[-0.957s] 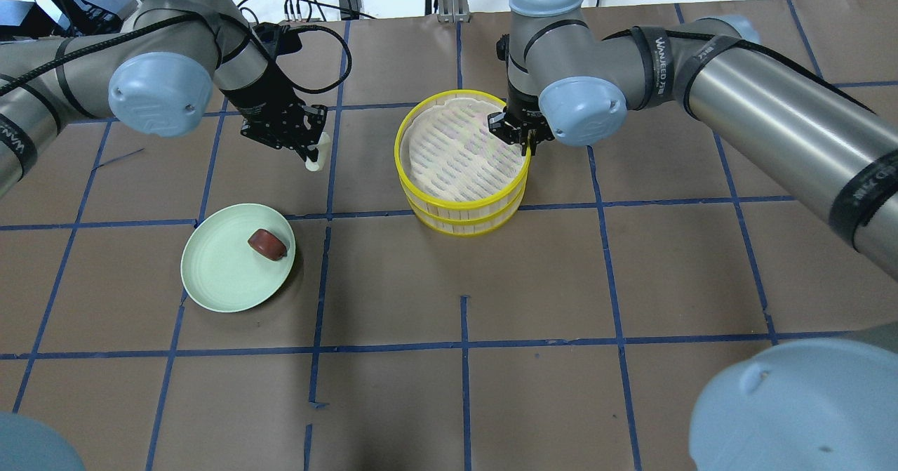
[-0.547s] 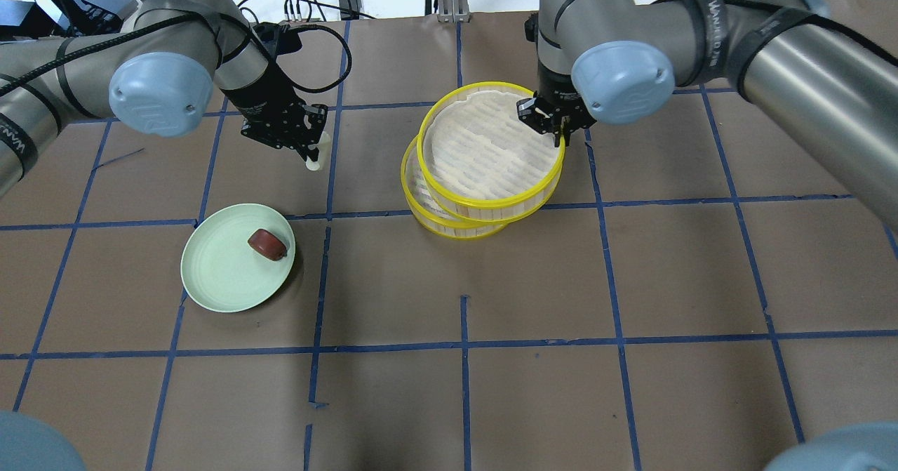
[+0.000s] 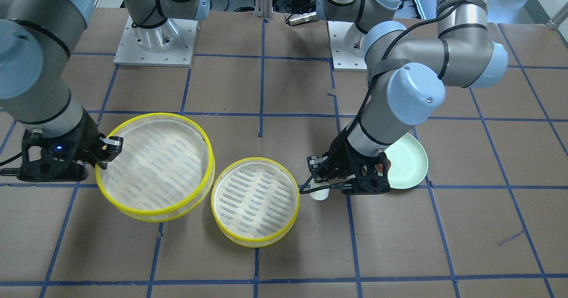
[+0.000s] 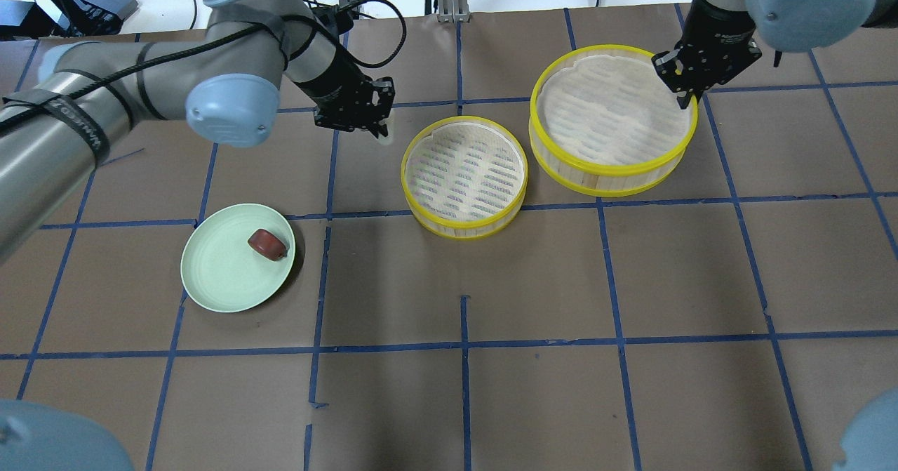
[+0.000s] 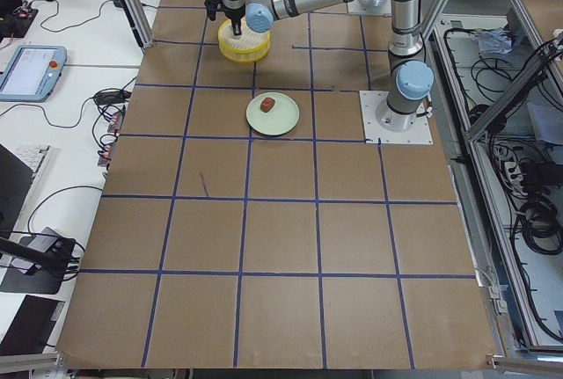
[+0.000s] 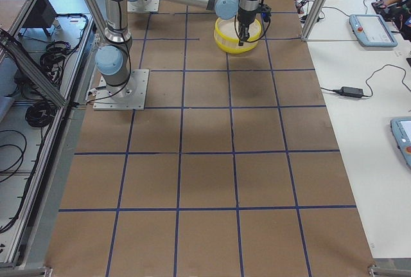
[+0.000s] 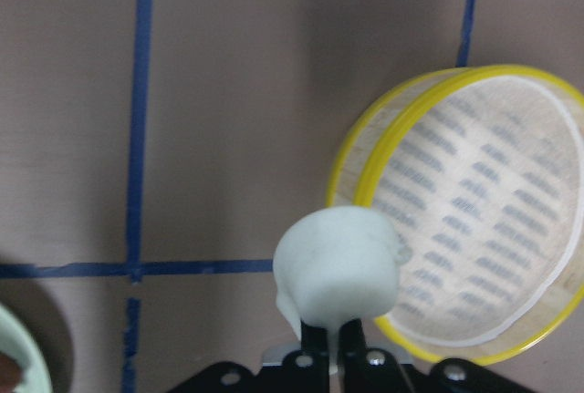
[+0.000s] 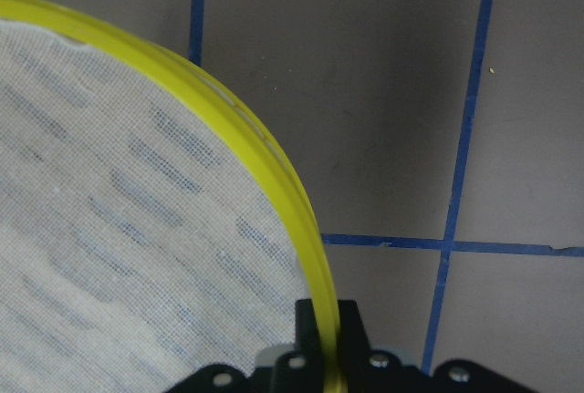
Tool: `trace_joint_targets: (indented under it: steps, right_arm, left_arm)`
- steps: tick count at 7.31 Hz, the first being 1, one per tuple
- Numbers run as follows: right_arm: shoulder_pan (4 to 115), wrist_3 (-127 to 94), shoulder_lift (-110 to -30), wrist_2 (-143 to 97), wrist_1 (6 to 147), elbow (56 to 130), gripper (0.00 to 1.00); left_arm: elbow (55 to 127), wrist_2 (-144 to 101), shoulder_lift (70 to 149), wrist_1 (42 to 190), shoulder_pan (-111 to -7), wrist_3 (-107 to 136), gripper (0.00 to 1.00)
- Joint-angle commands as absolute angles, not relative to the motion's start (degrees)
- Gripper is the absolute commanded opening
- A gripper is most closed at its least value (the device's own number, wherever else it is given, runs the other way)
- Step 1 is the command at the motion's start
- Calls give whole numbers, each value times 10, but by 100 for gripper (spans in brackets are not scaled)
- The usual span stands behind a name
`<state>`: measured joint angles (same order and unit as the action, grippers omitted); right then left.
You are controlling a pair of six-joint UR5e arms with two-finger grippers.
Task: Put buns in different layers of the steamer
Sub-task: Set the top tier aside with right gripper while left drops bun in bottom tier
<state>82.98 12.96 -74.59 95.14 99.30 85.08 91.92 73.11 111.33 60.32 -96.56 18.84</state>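
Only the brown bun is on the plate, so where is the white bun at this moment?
The white bun is in the left gripper, clamped between its jaws, just left of the central steamer tray in the overhead view.

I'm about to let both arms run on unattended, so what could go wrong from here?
The right gripper pinches the lifted tray at just one spot on its rim, so the tray may tilt or slip free. The left gripper holds the white bun by its edge, with most of it past the fingers. It might drop onto the table, since the lower tray lies beside it, not underneath.
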Motion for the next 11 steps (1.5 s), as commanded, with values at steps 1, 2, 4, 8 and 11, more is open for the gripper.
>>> trace_joint_targets:
  steps: [1,2,4,8,11]
  right_arm:
    - [815,164,-736,955,1002,853,2]
    - [815,162,-736,956,1002,855,1]
    - [815,152,-736,949,1002,858,1]
    - [841,44,-724,913,1002,853,2]
    - [903,-43,-703,908,1027,852,1]
  left_arm:
    - [918,727,1157,511,-1015,290,21]
    - [919,708,1173,481,-1025,314,34]
    - [921,707,1178,481,-1034,329,100]
    - [933,779,1150,490,-1021,131,100]
    - [1028,943,1102,525,-931,-73,100]
